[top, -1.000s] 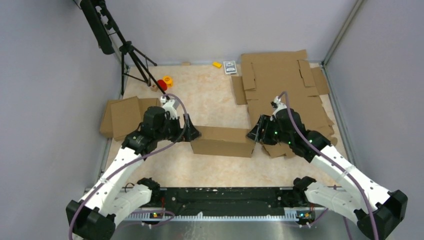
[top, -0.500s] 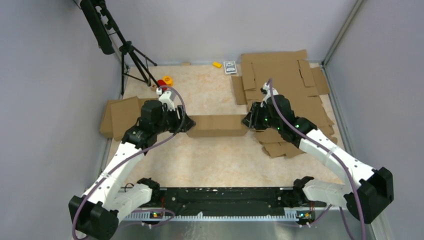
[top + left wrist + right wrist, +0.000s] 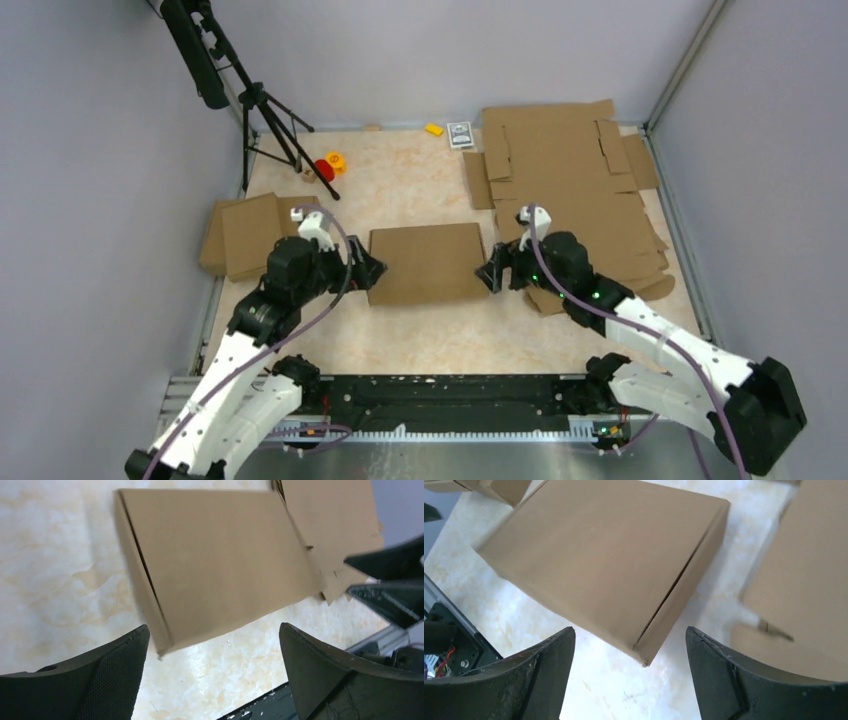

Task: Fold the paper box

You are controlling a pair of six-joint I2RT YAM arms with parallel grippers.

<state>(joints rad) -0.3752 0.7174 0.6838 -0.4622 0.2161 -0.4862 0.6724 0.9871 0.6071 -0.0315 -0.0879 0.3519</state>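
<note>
Left gripper (image 3: 372, 270) and right gripper (image 3: 488, 272) have both let go, jaws wide and empty at either end of the paper box (image 3: 425, 262), which has gone from standing on edge to lying flat and closed in the middle of the table (image 3: 420, 190), so the fold looks done.

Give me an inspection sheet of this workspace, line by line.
Surface: pale marbled tabletop, no spills seen.
Job's things: brown box lying flat mid-table, looks closed.
Clutter: pile of cardboard sheets far right; smaller cardboard pieces left; red and orange items, yellow block, small dark pack at the back.
Pincers: left pincer and right pincer open, one at each end of the box, holding nothing.
Cables: purple cable looped over each arm, clear of the box.
Surroundings: grey walls; black tripod back left.
</note>
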